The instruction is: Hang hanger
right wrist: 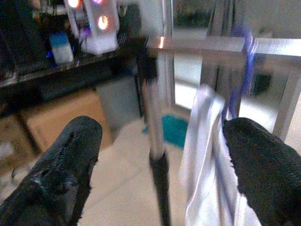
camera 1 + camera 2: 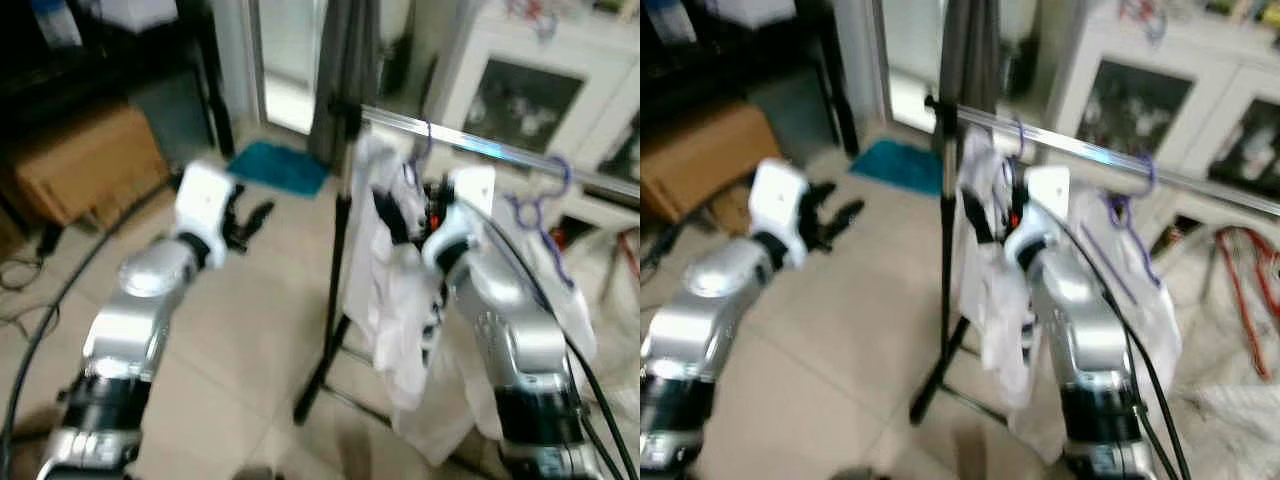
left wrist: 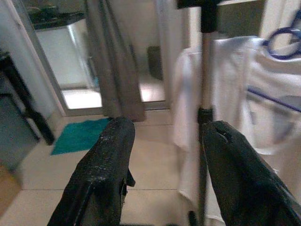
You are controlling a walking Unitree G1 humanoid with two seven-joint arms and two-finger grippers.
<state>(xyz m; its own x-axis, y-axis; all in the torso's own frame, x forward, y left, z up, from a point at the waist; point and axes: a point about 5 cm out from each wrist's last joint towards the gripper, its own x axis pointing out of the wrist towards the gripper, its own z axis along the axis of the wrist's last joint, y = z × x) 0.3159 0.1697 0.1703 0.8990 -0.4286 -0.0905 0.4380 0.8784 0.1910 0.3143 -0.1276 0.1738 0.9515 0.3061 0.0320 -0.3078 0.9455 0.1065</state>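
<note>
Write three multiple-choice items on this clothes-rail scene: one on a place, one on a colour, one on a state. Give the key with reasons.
1. Where does the white garment hang?
A. on the metal rail
B. on the floor
C. on the cardboard box

2. What colour is the mat on the floor?
A. red
B. teal
C. yellow

3. How are the right gripper fingers?
A. shut on a hanger
B. shut, empty
C. open

Key: 1 A, its purple hanger hooks over the rail. 2 B, it shows teal beyond the rail. 3 C, the right wrist view shows a wide gap between them.
</note>
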